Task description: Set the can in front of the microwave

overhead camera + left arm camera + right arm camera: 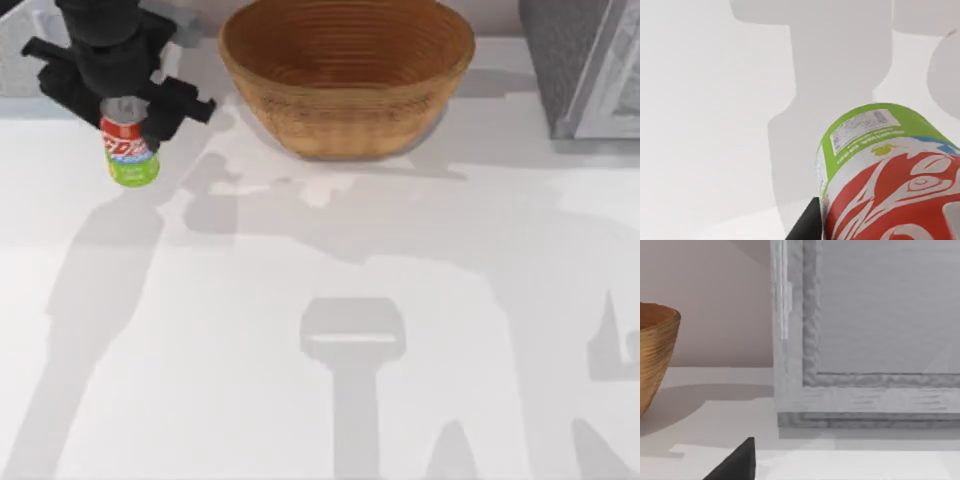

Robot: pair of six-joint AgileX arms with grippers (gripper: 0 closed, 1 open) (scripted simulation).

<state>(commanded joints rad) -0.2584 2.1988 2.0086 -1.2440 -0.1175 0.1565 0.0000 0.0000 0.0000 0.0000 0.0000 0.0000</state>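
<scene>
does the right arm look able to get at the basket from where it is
Probably yes: the basket stands apart from the grey box appliance, with bare table leading to its side. The left gripper with the can is well clear.

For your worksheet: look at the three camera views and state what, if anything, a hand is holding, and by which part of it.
The left hand holds the can by its silver top end, at the top view's upper left; the green lower part hangs free.
</scene>
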